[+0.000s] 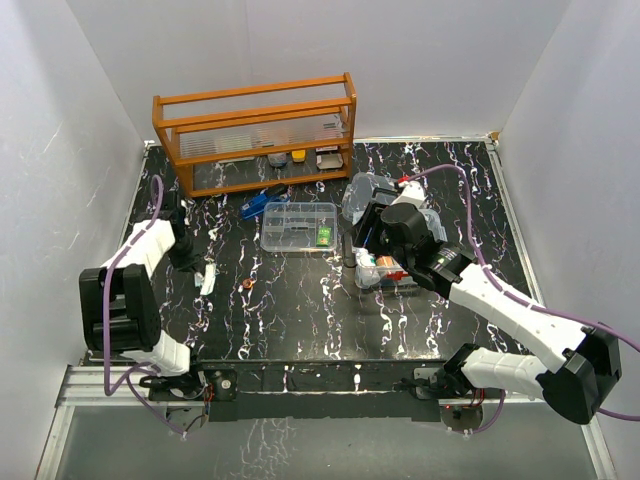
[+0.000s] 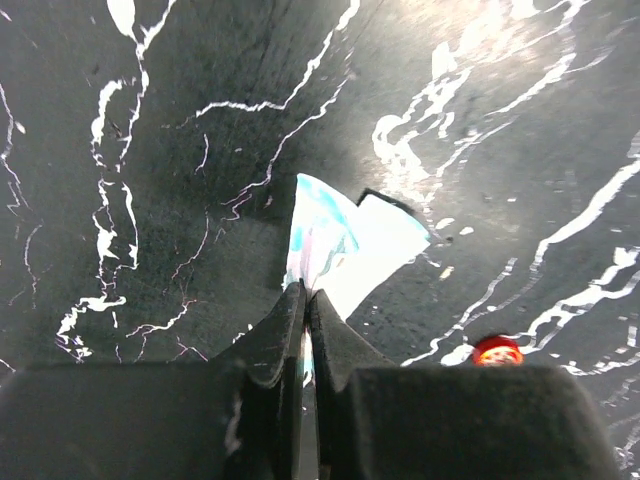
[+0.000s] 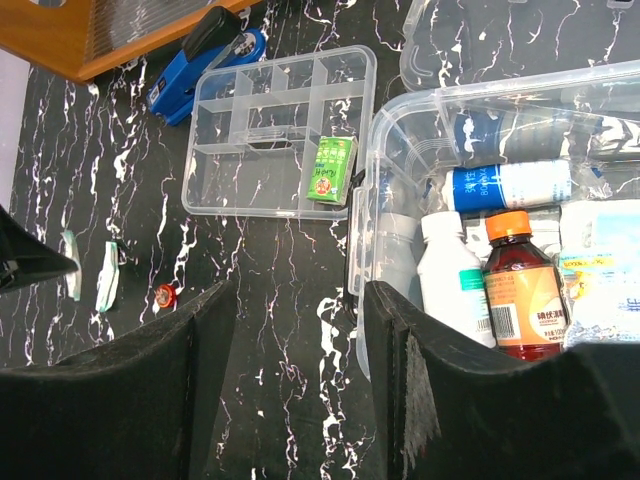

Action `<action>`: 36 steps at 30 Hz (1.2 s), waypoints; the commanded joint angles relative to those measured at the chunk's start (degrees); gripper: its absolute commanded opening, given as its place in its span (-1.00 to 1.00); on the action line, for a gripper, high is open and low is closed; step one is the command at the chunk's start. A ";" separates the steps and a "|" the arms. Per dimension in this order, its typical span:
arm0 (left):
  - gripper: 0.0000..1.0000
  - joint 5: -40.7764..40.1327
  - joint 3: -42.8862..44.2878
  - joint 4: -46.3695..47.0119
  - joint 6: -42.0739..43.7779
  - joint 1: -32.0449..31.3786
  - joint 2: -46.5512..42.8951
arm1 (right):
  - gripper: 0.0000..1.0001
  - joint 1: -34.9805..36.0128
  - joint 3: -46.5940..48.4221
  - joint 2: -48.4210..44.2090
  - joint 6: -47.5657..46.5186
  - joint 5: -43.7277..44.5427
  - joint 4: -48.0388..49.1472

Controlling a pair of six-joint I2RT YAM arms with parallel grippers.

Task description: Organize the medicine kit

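The medicine kit's clear box [image 3: 385,200] stands open at centre right [image 1: 362,284], holding a brown bottle with an orange cap [image 3: 522,290], a white bottle [image 3: 452,275] and other packs. Its divided tray insert [image 3: 250,150] lies apart to the left [image 1: 290,228] with a small green box [image 3: 331,168] in one corner. The clear lid [image 1: 362,193] lies behind the box. My right gripper [image 3: 300,300] hangs open over bare table, its right finger beside the box's left wall. My left gripper [image 2: 306,292] is shut on the edge of a white and teal sachet [image 2: 350,245].
An orange wooden rack [image 1: 255,130] stands at the back with small items under it. A blue stapler-like tool [image 3: 205,60] lies behind the tray. A second sachet [image 3: 108,275] and a small red cap [image 2: 497,350] lie on the table near the left gripper [image 1: 190,262].
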 commanded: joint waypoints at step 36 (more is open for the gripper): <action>-1.00 60.88 13.77 25.67 55.06 -21.29 -3.36 | 0.03 -0.43 4.55 -8.77 4.34 16.25 -8.74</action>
